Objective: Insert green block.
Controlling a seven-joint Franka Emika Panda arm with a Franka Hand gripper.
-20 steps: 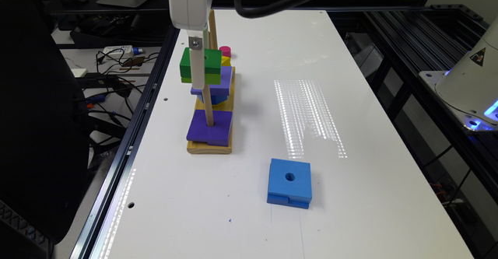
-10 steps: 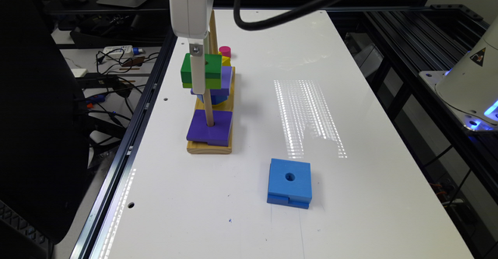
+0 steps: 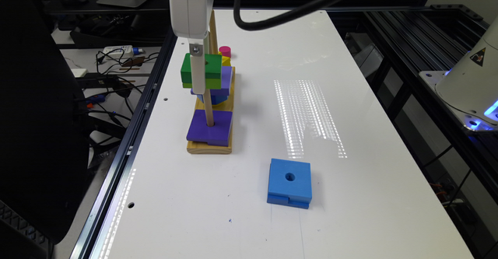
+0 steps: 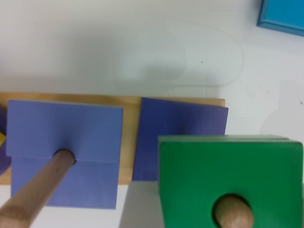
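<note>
The green block is cut off by the wrist view's edge, as is the blue block. The hand hides part of the green block's front.

One green block with hole. One blue square block on table. Purple square blocks — two. Wooden pegs — two. One wooden base. One pink cylinder.

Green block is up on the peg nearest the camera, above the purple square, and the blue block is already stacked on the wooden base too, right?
Not the blue block: the exterior view shows it lying flat on the white table, apart from the wooden base. The rest holds: the green block has the peg through its hole, high above the purple square.
</note>
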